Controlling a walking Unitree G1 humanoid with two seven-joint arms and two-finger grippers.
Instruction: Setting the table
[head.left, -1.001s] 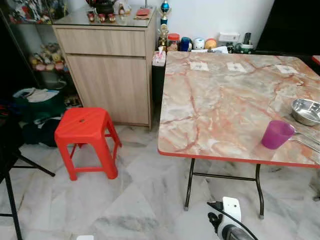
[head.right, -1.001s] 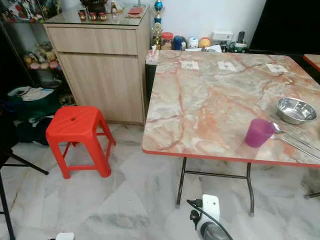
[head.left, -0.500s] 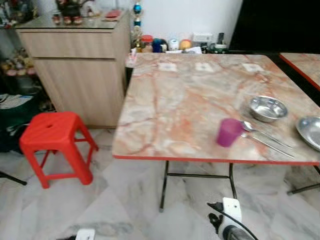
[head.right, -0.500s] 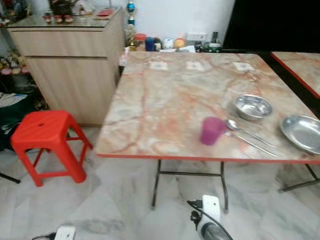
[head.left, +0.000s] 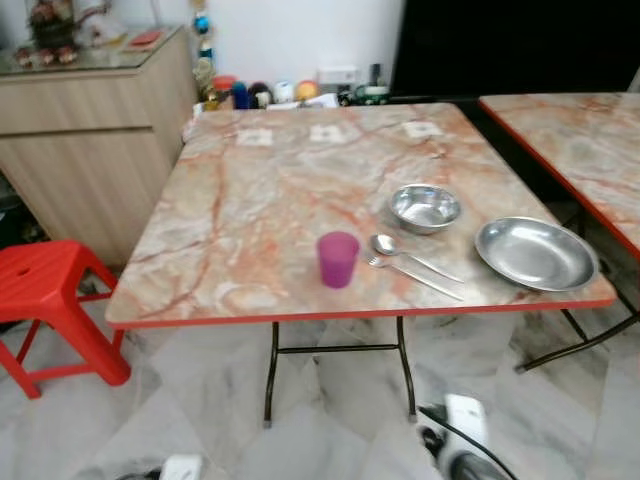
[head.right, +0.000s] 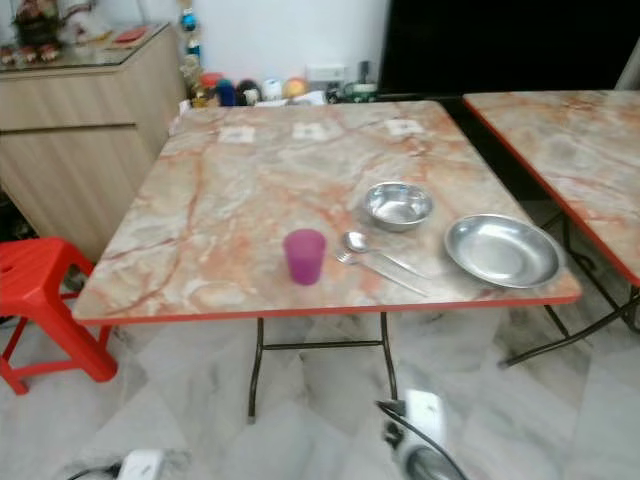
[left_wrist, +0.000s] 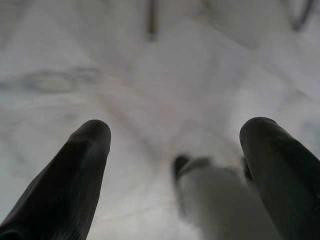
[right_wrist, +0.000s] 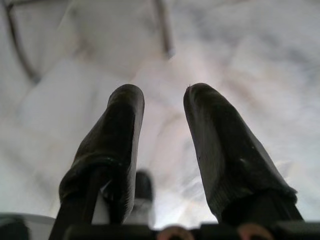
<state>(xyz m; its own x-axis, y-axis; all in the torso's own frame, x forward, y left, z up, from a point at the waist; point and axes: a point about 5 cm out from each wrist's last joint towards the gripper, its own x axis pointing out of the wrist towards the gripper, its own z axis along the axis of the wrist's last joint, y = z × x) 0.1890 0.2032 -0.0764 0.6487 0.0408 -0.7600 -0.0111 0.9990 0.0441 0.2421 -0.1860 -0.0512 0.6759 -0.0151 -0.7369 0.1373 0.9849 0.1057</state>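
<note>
While both my arms hang low over the pale marbled floor tiles (left_wrist: 165, 90), my left tool (left_wrist: 175, 135) has its two black fingers spread wide with nothing between them, and my right tool (right_wrist: 162, 107) has its fingers parted by a narrower gap — also empty.

Ahead of me stands the marble-patterned worktop (head.left: 250, 200) with its red edge and dark folding legs. Near its front edge stands a purple cup (head.left: 338, 259), upright. Just beside it on my right lie a spoon (head.left: 400, 253) and a fork (head.left: 415, 277), side by side and angled toward the front right. Behind them sits a small steel bowl (head.left: 425, 206), and by the right front corner a wider steel plate (head.left: 536, 253), apart from the bowl.

A red plastic stool (head.left: 45, 305) stands on the floor to my left, in front of a wooden cabinet (head.left: 90, 130). Jars and small items (head.left: 270, 93) cluster past the far edge. A second, similar table (head.left: 575, 140) stands on my right.
</note>
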